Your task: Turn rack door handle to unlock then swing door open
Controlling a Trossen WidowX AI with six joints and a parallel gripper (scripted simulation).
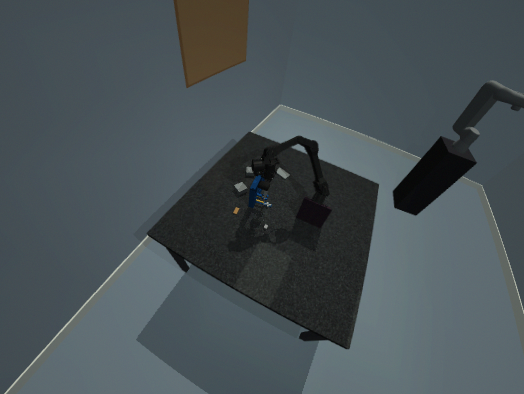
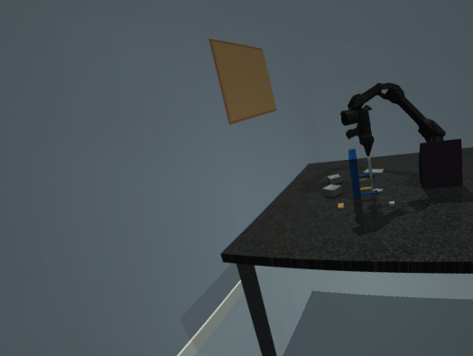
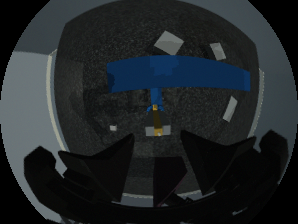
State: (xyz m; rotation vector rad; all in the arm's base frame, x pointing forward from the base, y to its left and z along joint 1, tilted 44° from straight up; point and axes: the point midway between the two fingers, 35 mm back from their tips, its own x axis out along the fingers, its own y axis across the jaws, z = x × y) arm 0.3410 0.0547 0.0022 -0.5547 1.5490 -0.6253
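Note:
The rack's tall blue panel [image 1: 253,194] [image 2: 354,173] [image 3: 135,75] stands upright on the table. I cannot tell door from frame. Blue and yellow arms reach from it toward the robot's base. The pale upright handle [image 2: 370,173] stands at their outer ends; its top shows grey with a yellow middle in the wrist view. My gripper [image 2: 368,155] [image 3: 157,135] points down, open, with its fingertips at about the height of the handle's top. In the wrist view the handle's top lies between the two fingertips. Whether a finger touches it cannot be told.
Two grey blocks [image 1: 240,188] [image 2: 332,191] [image 3: 169,43] and a flat pale piece [image 1: 283,173] [image 2: 374,171] [image 3: 230,109] lie around the panel. A small orange piece [image 1: 236,211] [image 2: 340,205] and a small white cube [image 1: 266,226] [image 2: 392,203] [image 3: 113,128] lie nearby. A dark box [image 1: 314,212] [image 2: 440,163] stands beside the arm's base.

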